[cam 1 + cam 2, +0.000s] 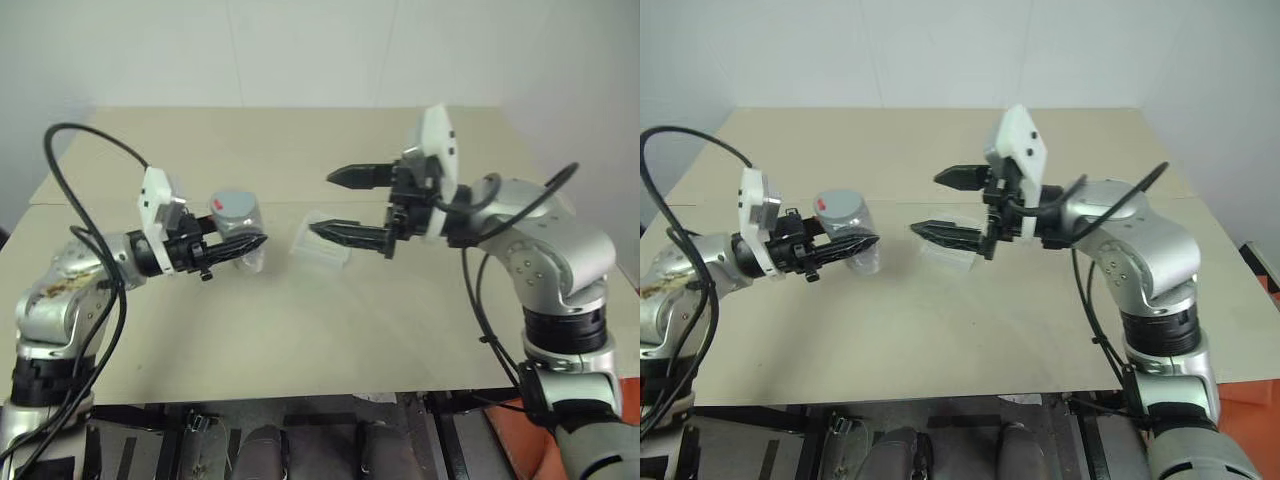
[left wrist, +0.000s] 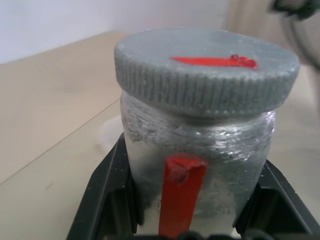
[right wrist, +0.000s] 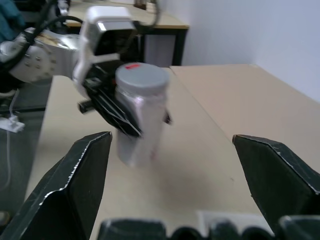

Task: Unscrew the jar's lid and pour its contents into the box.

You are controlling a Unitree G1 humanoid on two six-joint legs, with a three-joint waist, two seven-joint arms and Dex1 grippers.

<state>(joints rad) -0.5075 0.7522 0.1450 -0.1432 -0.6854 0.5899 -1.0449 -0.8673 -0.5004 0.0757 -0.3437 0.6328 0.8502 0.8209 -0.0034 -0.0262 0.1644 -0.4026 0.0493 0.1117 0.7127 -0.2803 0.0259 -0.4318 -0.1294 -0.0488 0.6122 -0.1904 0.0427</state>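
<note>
Left gripper [image 1: 250,243] clamped on the jar [image 1: 240,222], holding it upright off the table [image 1: 300,330], left of centre; lid [image 2: 205,62] on, red mark up, red stripe on the jar's side sits between the 2 fingers [image 2: 102,200]. Right gripper [image 1: 335,205] spread wide, grasping nothing, pointing level toward the jar, apart from it. Box [image 1: 322,245] lies on the table near mid-surface, between jar and right gripper, partly behind the lower right finger. Contents can't be seen
</note>
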